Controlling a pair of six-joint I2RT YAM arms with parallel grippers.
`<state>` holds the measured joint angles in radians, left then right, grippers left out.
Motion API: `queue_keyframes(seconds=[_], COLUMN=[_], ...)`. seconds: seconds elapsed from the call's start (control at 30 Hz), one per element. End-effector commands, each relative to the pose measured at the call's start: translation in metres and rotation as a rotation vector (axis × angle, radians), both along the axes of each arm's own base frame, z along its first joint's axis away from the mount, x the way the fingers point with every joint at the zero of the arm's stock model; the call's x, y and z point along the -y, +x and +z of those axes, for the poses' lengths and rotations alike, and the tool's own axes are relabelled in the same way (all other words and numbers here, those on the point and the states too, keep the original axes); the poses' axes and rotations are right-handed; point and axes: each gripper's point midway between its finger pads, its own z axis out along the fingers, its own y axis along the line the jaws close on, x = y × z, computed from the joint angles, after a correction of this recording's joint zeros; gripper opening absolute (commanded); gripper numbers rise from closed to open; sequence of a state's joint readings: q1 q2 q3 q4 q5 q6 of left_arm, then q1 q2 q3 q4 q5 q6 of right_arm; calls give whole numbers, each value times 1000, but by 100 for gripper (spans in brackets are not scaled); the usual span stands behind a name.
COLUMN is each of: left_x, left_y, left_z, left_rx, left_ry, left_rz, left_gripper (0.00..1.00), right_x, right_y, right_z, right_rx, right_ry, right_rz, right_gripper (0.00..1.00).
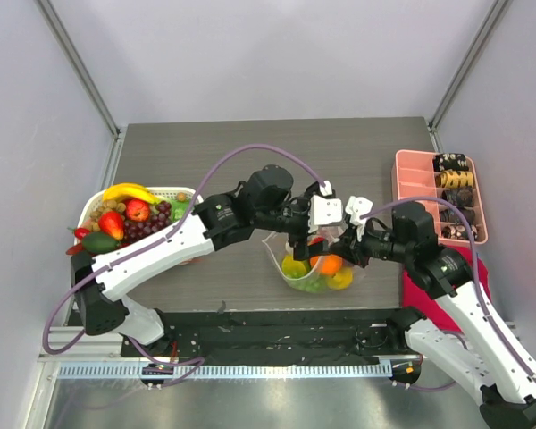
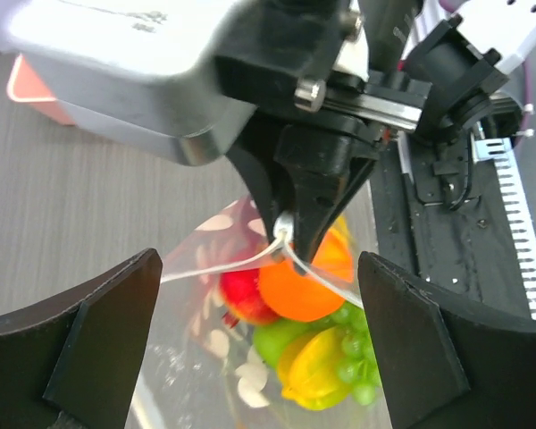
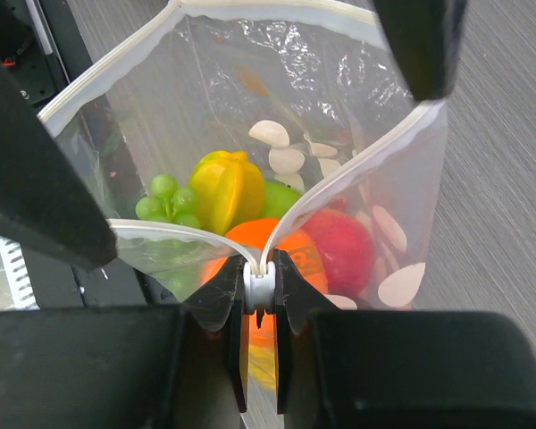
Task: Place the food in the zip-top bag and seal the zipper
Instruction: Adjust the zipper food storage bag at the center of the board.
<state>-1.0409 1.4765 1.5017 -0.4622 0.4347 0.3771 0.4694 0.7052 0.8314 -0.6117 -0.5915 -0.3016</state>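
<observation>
In the middle of the top view, near the lower edge of the table [image 1: 250, 152], the clear dotted bag [image 1: 308, 268] stands with its mouth open. Inside it lie an orange [image 3: 277, 246], a red fruit [image 3: 339, 246], a yellow fruit [image 3: 225, 189], a green apple [image 3: 277, 198] and green grapes [image 3: 161, 201].

The right gripper [image 3: 260, 290] is clamped on the white tab [image 3: 260, 284] at one corner of the mouth, where the two sides of the zipper strip [image 3: 107, 67] meet; past that corner the strip gapes apart.

The left gripper [image 2: 257, 261] hangs over the bag with its jaws spread wide, holding nothing.

At the left of the top view a white basket [image 1: 183, 192] holds a banana [image 1: 129, 191], strawberries [image 1: 138, 211] and dark grapes [image 1: 147, 228]. At the right, a pink tray [image 1: 411, 170] holds rolled-up patterned cloth items in its compartments.
</observation>
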Motion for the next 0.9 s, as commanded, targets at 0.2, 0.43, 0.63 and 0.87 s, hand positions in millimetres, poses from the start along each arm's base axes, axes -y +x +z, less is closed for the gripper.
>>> queue_keyframes(seconds=[0.2,0.43,0.63,0.87], left_x=[12,-3,-17,-42], left_y=[12,11,6,25], left_z=[-16,-42,-49,-43], left_rx=[4,-3,14,-87], left_ry=[-84,17,63,42], left_rz=[52,61,42,95], left_gripper=[89,52,4,0], right_x=[7,3,-9,-7], right_y=[-7,-14,-13,1], right_z=[19,16,20,16], right_rx=[127,125,153,171], right_ry=[29,42,87,72], right_rz=[1,46,107,55], right_gripper=[1,1,1,48])
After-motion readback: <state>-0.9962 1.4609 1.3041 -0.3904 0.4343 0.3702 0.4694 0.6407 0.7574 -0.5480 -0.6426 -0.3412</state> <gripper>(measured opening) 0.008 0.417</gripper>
